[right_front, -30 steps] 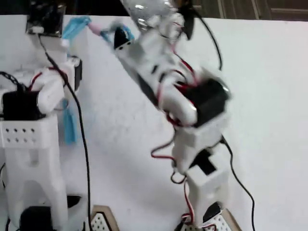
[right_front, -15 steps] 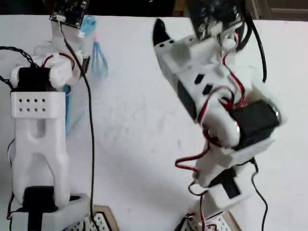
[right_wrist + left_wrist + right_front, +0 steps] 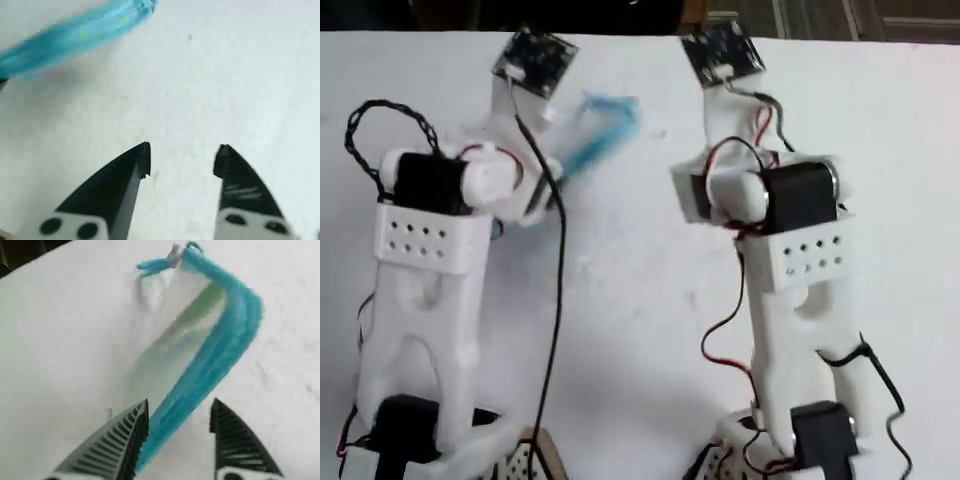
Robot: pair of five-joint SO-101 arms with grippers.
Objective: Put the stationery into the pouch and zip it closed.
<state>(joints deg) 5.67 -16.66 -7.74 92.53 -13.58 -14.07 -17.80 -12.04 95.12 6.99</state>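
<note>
One pouch (image 3: 212, 352) (blue-edged) sits inside the splayed left end effector (image 3: 178, 408).

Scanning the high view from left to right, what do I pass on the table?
left arm → blue pouch → right arm
</note>
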